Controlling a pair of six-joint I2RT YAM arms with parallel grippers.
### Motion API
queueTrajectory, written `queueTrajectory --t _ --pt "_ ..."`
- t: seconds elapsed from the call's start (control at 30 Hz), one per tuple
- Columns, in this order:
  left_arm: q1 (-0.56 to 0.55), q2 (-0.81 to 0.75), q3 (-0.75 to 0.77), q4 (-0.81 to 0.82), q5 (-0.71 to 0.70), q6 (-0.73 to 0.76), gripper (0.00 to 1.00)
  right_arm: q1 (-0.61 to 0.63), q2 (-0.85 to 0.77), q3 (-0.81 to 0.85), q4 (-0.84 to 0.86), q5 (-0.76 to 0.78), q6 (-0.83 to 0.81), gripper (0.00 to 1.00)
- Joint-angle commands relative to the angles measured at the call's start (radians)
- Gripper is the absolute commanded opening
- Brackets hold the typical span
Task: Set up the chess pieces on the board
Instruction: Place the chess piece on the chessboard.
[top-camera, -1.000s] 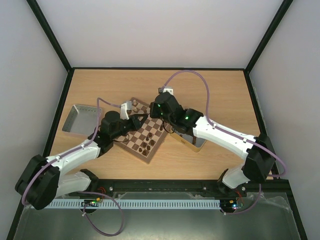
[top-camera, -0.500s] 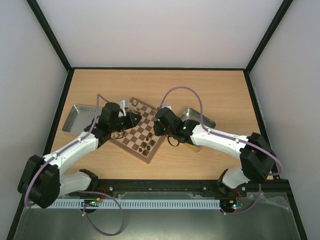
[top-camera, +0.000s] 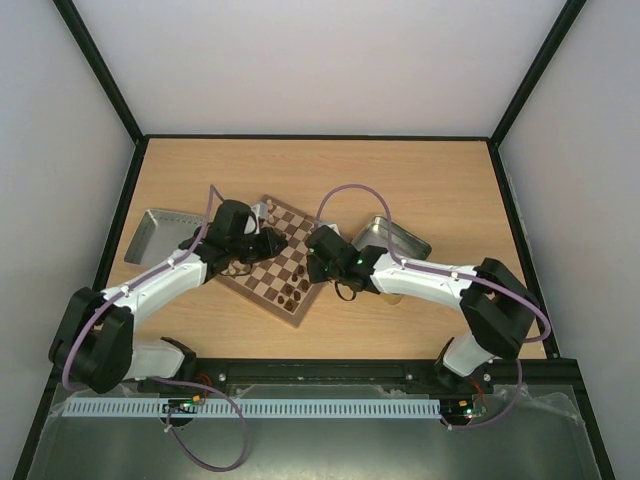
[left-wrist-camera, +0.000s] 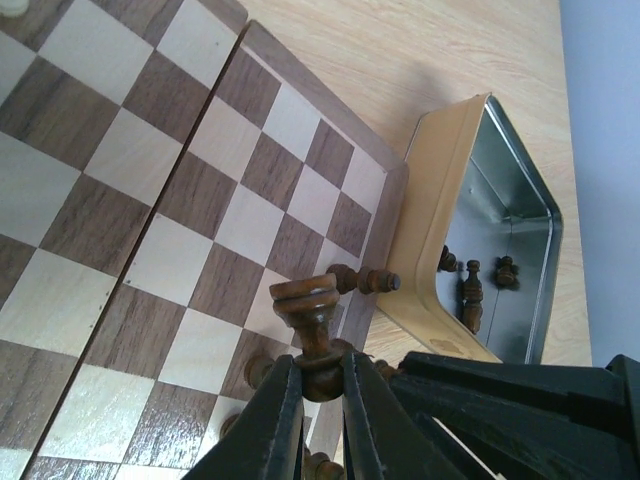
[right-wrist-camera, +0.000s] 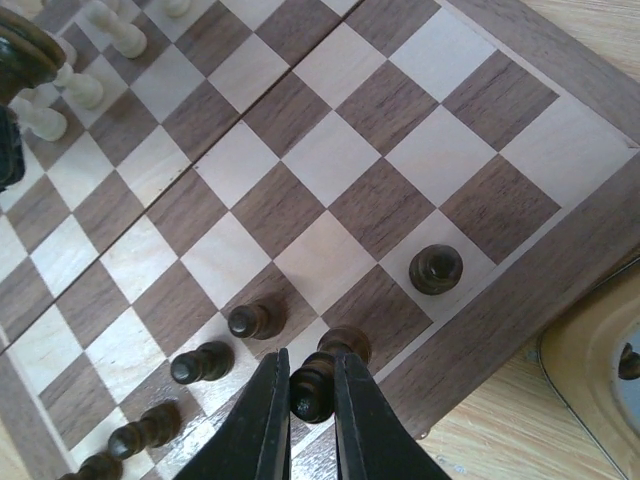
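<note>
From above, the chessboard lies cornerwise on the table. A grey tray sits to its left and a metal tin just beside its right corner. The left gripper hangs over the board's left side. The right gripper is low at its right edge.

On the left wrist camera, the left gripper is pressed tight on the foot of a dark flat-topped piece, which is lifted over the chessboard near its rim. A dark piece stands beside that rim. A few dark spare pieces stand inside the tin, which touches the board's edge.

On the right wrist camera, the right gripper pinches a dark pawn on the outermost row of the chessboard. A loose line of dark pawns stands alongside it, and pale pieces are clustered on the board's left side.
</note>
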Motion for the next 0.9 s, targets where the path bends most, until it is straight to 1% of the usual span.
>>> queueTrajectory --t 0.0,0.33,0.43,0.57,0.87 --pt "0.007 0.017 0.033 -0.033 0.035 0.014 0.06 0.005 0.037 -0.008 0.033 0.053 -0.022 0.09" --pt "0.008 0.022 0.038 -0.032 0.047 0.017 0.07 0.004 0.077 -0.008 0.043 0.095 -0.015 0.12" --pt "0.008 0.021 0.037 -0.033 0.050 0.020 0.07 0.004 0.072 -0.004 0.034 0.096 -0.010 0.17" --pt "0.008 0.018 0.040 -0.035 0.054 0.026 0.07 0.004 0.035 0.006 0.019 0.099 0.008 0.26" --pt "0.008 -0.016 0.038 -0.010 0.096 0.062 0.07 -0.001 -0.106 0.065 -0.042 0.086 0.083 0.39"
